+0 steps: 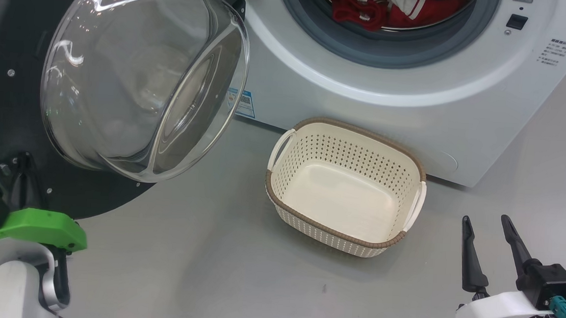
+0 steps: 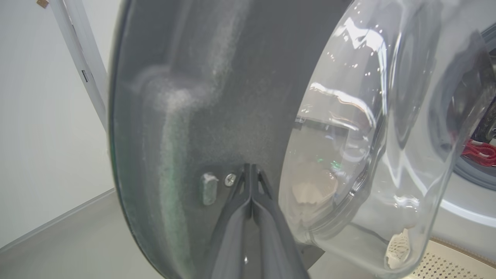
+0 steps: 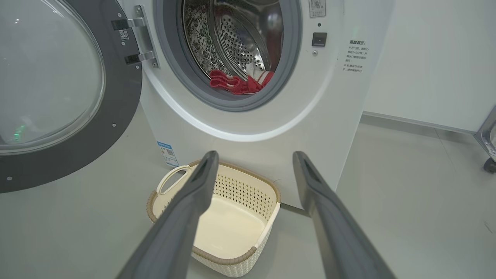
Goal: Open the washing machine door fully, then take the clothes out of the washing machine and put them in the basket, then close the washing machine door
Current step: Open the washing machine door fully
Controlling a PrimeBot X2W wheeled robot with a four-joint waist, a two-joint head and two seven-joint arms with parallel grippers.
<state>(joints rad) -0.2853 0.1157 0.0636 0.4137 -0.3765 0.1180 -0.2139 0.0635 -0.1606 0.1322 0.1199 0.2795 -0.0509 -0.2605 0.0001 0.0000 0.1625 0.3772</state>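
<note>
The door [image 1: 121, 75] stands swung open at the machine's [image 1: 391, 82] left. Clothes [image 1: 370, 9] lie in its drum. The basket [image 1: 348, 128] sits on the floor just before it. The left gripper [image 2: 251, 170], pressed closed, points at the door's dark rim. The right gripper [image 1: 485, 220] is spread wide and holds nothing.

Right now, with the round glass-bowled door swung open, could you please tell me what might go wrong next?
The shut left gripper meets the black-rimmed round door with only its tips, beside a screw; it may slip off. The red striped clothes lie at the steel drum's lip, so the open right gripper might drag some past the small cream perforated basket.
</note>
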